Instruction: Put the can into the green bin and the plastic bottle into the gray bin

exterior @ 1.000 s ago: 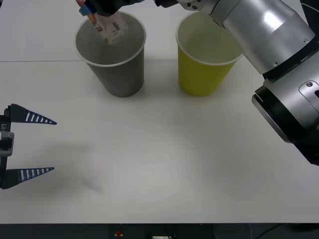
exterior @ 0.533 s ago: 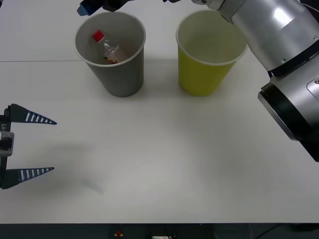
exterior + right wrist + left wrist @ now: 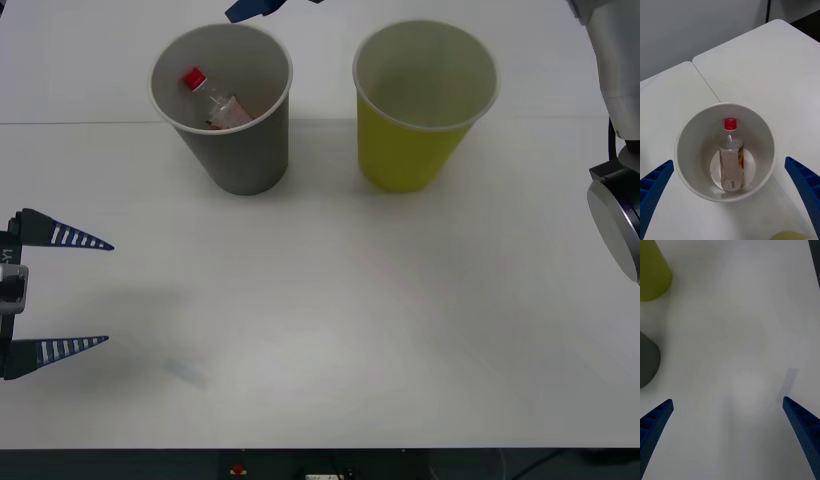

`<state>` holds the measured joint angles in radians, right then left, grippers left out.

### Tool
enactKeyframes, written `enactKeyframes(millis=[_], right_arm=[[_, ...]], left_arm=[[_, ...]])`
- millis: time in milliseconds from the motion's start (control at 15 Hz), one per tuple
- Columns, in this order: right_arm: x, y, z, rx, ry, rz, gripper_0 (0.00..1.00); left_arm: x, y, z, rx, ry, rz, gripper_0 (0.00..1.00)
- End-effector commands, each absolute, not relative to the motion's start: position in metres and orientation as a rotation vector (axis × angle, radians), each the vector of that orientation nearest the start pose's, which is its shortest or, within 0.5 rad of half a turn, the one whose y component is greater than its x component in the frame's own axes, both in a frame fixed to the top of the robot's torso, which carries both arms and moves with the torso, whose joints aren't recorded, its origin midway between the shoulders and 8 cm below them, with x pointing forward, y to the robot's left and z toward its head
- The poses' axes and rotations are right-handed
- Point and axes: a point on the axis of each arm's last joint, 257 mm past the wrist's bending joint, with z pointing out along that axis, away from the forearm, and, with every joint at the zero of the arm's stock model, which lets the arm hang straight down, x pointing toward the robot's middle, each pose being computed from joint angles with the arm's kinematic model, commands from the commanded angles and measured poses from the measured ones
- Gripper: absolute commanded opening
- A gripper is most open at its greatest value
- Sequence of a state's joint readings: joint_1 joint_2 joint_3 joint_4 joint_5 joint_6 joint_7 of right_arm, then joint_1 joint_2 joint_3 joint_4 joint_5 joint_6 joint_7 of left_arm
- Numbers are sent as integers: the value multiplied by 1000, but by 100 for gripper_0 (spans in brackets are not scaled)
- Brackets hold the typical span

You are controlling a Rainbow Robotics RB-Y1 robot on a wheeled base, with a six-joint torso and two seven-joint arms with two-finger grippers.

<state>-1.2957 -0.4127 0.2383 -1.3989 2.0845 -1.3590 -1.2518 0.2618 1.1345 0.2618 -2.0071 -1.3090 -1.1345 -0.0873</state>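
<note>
Right pincer (image 3: 730, 198) now higher; one plastic bottle (image 3: 212, 98) inside one gray bin (image 3: 240, 155).

The desk (image 3: 330, 330) is a smooth, matt white surface, faintly sheened where the light pools on it. The gray bin (image 3: 245, 150) at about 11 o'clock looks like matt paper or thin card, with a smooth white rolled rim and a dull white inside. Lying in it, the plastic bottle (image 3: 731, 161) is clear, glossy plastic with a shiny red screw cap (the label is paper-like, white and orange). The green bin (image 3: 410, 150) at about 1 o'clock has the same matt, smooth wall and a pale inside. The left pincer (image 3: 60, 292) has ribbed blue plastic-looking fingers (image 3: 655, 423). The right arm's housing (image 3: 615, 200) at 3 o'clock is brushed, glossy metal.
</note>
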Motion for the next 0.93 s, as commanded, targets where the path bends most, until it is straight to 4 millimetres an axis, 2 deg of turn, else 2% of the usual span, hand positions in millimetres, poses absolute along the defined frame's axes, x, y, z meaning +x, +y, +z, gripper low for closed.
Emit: enactKeyframes(millis=[67,333,600,933], right_arm=[[530,25,91,-1224,1727,360,100],[507,-21,83,-1262,1648,379,100],[482,-66,66,-1285,1583,396,100],[443,-134,31,-1399,1505,348,100]], left_arm=[[341,286,-167,1762,1444,-118,100],[341,286,-167,1762,1444,-118,100],[341,286,-167,1762,1444,-118,100],[341,286,-167,1762,1444,-118,100]])
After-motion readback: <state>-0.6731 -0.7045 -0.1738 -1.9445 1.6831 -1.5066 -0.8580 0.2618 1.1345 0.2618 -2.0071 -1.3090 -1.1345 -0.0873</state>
